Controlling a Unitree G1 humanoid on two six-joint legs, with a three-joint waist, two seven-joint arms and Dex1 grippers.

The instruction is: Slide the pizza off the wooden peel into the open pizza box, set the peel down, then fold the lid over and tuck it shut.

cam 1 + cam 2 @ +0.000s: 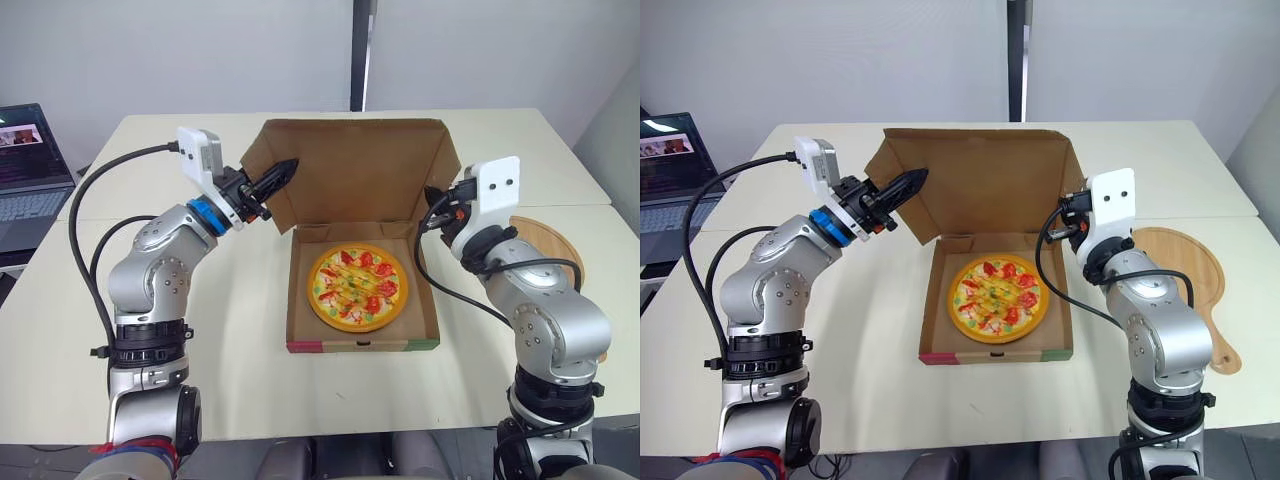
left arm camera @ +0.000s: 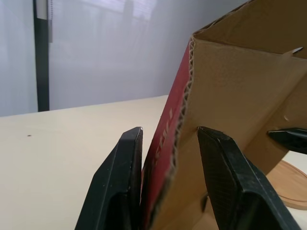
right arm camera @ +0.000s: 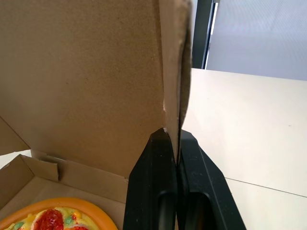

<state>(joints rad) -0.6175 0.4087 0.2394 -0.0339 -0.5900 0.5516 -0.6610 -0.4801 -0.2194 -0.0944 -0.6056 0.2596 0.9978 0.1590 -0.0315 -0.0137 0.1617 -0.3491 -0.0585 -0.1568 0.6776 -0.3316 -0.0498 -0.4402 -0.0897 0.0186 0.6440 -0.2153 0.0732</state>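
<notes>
Pizza (image 1: 357,286) lying flat in the tray of an open cardboard box (image 1: 298,300) near the middle of a pale table (image 1: 230,340). The toppings are red, yellow and green; the lowest edge of the pizza is visible above the front wall of the box.

The lid (image 1: 360,170) stands almost upright behind the pizza, its plain brown inside facing forward and its side flaps angled in.

The left claw (image 1: 918,178) reaches in at the lid's upper left corner. From the left wrist, its two black fingers (image 2: 120,182) are spread to either side of the lid's corrugated edge, one on the red outer face, one on the brown inner side. Whether they press the cardboard is hard to make out.

The right claw (image 3: 172,136) is at the lid's right edge, pressed together and pinching the thin cardboard between its fingers. In the head views the lid and the wrist camera partly hide it.

The peel (image 1: 1185,265) lies bare on the table to the right of the box, partly covered by the right arm.

A laptop (image 1: 30,160) sits at far left, cut off by the frame
</notes>
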